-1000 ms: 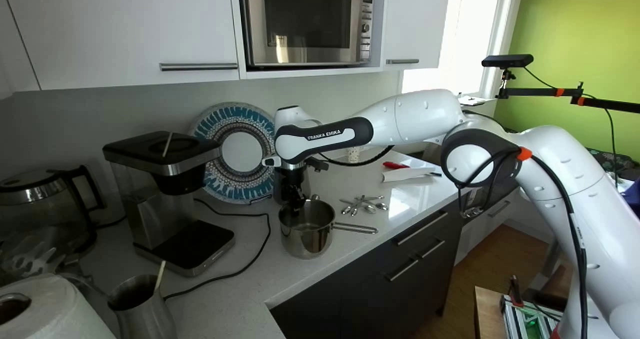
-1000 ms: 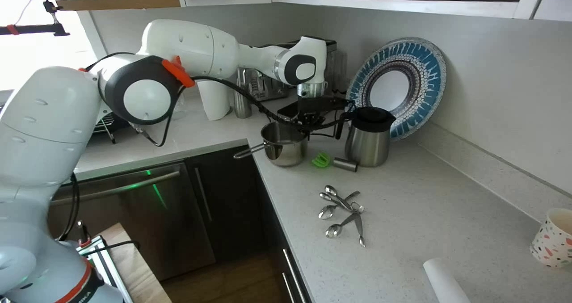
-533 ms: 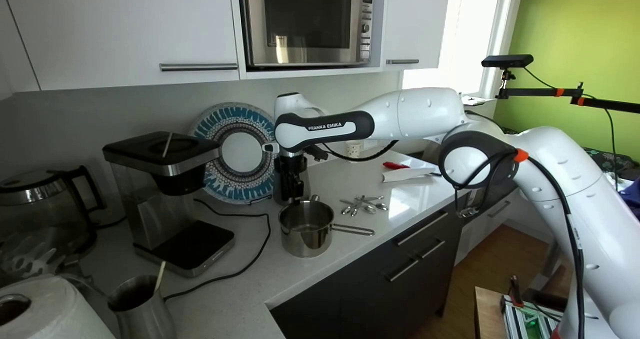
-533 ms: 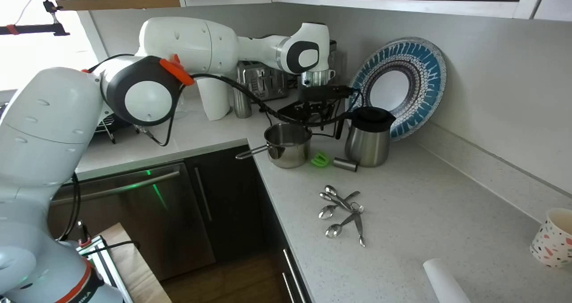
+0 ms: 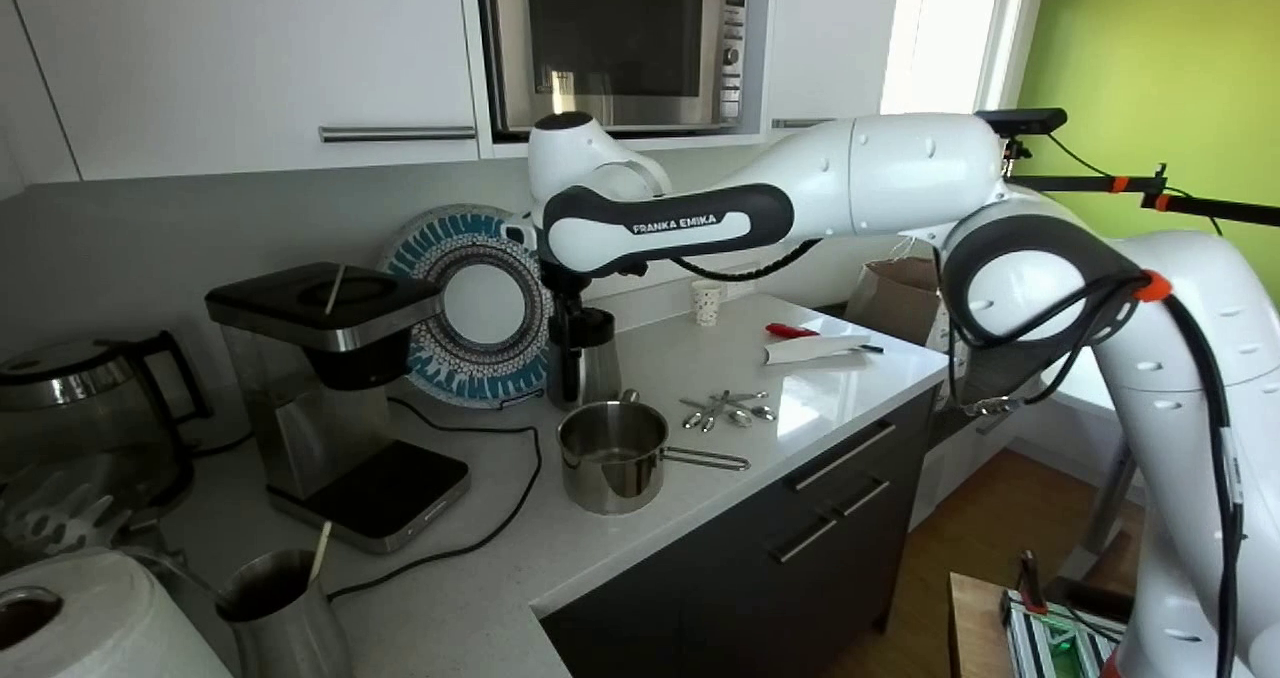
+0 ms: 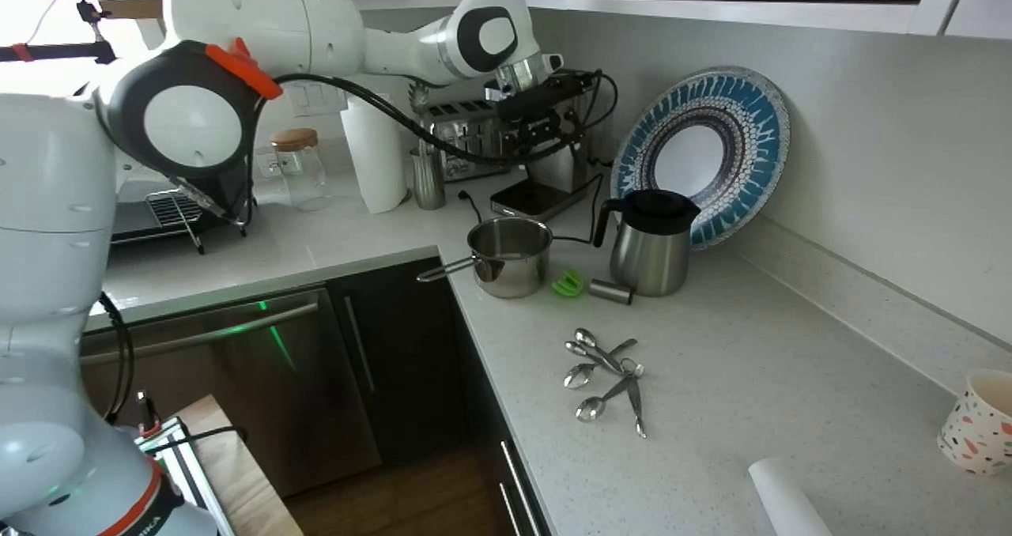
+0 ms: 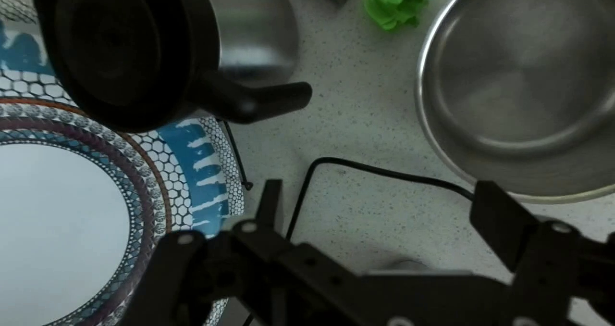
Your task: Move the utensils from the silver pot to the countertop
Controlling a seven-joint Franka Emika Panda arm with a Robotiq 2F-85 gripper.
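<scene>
Gripper [image 7: 377, 194] spread wide, nothing in grasp! Utensils [image 6: 617, 366] lying crossed on countertop [image 6: 711, 409], in exterior view to near right of silver pot [image 6: 510, 275]. Likely light, stiff, slippery, hardly fragile; best pinch looks mid-handle, rounded ends could twist free.

Kitchen, microwave [image 5: 615, 43] between white wall cabinets [image 5: 250, 58], coffee machine [image 5: 320, 443], toaster [image 6: 466, 137], pale countertop [image 6: 751, 362] over dark drawers [image 5: 820, 498]
</scene>
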